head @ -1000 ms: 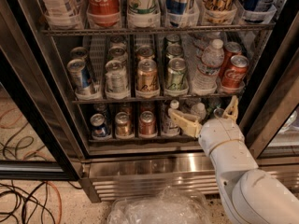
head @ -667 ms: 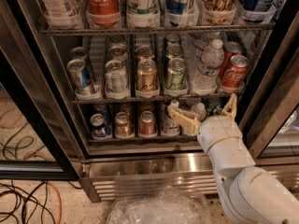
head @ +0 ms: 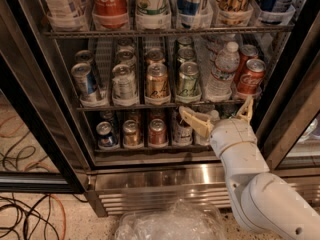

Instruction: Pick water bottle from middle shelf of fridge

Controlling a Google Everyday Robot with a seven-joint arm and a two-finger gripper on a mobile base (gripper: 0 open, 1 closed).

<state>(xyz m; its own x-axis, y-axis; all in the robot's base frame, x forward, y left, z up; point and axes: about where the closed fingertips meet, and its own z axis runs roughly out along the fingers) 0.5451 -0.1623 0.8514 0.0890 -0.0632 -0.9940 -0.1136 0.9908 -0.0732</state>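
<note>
The bottle [head: 222,71] stands upright at the right end of the middle shelf [head: 130,105] of the fridge [head: 150,180], right of centre in the frame, close between a green can [head: 188,79] and a red can [head: 250,76]. The gripper [head: 220,115] hangs just below it, under the shelf's front rail, spread wide and empty. It likely needs to rise clear of the rail, centre on the bottle and slip one finger into each narrow gap before closing on the ribbed body, without nudging either can.
</note>
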